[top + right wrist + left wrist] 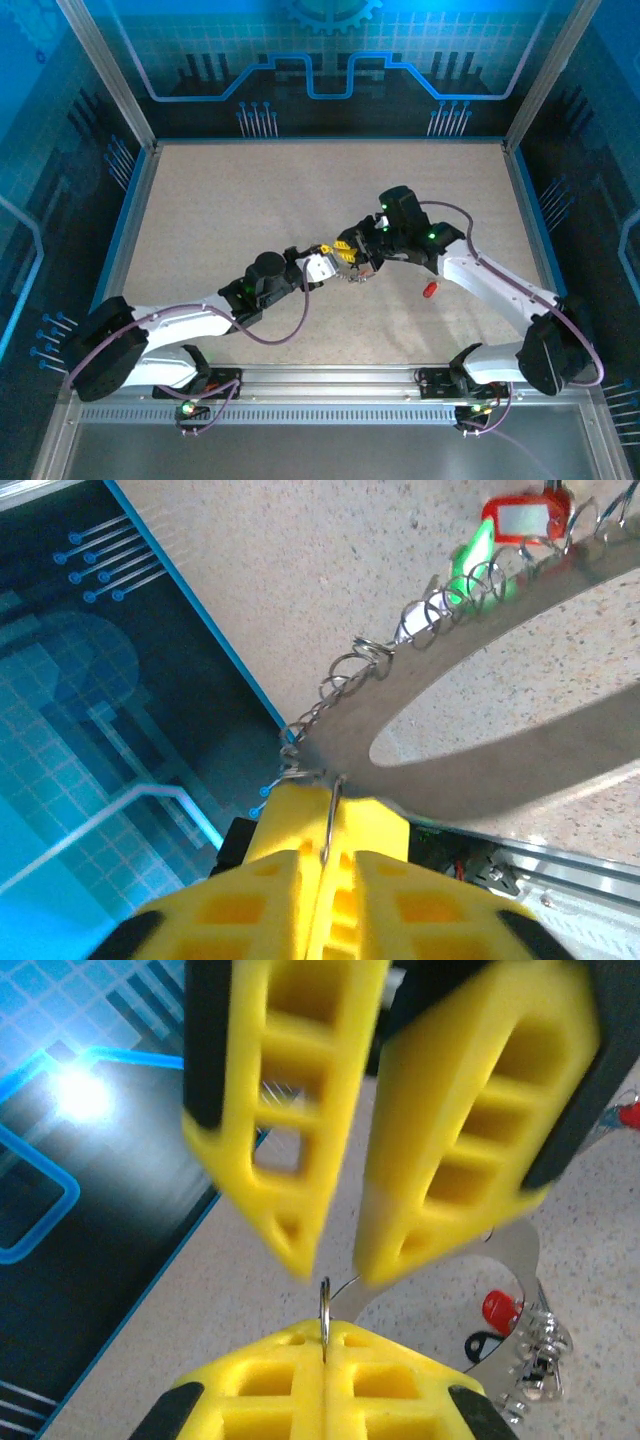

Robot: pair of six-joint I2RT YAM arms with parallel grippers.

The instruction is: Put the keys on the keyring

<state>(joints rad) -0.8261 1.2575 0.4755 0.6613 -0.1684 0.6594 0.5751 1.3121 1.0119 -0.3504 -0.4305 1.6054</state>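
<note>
Reaching inward, left claw point(325, 1345) faces right claw point(322, 830), tips nearly touching.

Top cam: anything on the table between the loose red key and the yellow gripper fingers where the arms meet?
Nothing. In the top view, bare speckled beige tabletop separates the small red-headed key from the right gripper.

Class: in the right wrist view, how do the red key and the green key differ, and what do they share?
The red key has a red head with a pale centre; the green key is plain green. The red key looks boxy, the green key slimmer and slanted. The red key sits near the top edge, the green key below-left of it. Both lie among small wire rings along the outer edge of the keyring.
</note>
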